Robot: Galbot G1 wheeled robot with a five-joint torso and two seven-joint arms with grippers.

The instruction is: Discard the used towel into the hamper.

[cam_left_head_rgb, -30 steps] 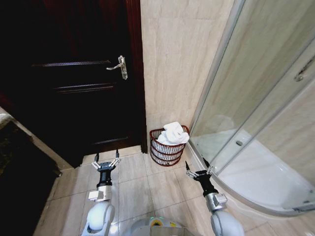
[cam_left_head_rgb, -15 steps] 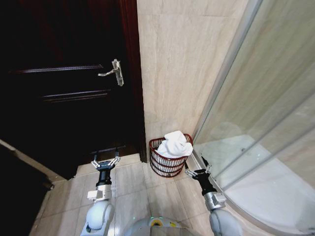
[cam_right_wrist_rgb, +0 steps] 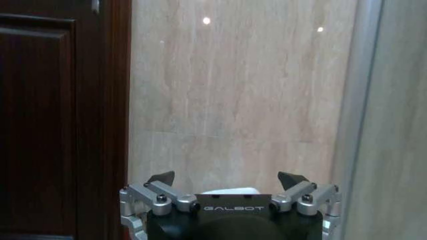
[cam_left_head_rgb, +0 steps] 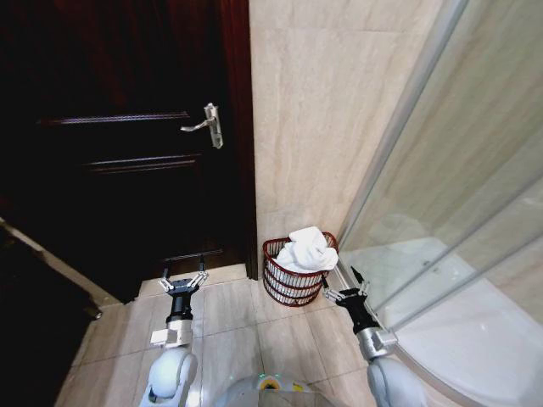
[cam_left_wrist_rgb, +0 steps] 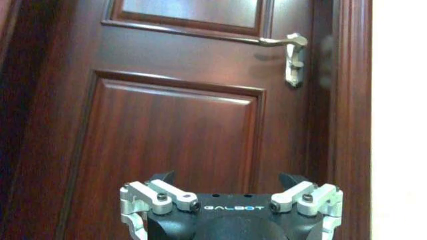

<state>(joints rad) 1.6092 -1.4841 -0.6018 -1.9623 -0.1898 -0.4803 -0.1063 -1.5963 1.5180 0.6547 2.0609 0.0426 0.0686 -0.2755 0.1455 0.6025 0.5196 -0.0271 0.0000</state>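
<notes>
A white towel (cam_left_head_rgb: 306,251) lies crumpled in the top of the reddish-brown wire hamper (cam_left_head_rgb: 284,282), which stands on the floor against the beige wall. A bit of the towel (cam_right_wrist_rgb: 230,191) peeks over the right wrist. My right gripper (cam_left_head_rgb: 344,287) hangs open and empty just right of the hamper, near its lower side. Over the floor tiles in front of the dark door, my left gripper (cam_left_head_rgb: 183,277) is open and empty too, well left of the hamper.
A dark wooden door (cam_left_head_rgb: 119,153) with a metal lever handle (cam_left_head_rgb: 206,121) fills the left. A curved glass shower enclosure (cam_left_head_rgb: 441,212) closes off the right, its raised base (cam_left_head_rgb: 399,318) beside my right arm. Beige floor tiles (cam_left_head_rgb: 229,309) lie between the arms.
The whole head picture has shifted, so the camera has moved; door handle and hamper sit slightly farther right than half a second ago. Both grippers stay open and low in front.
</notes>
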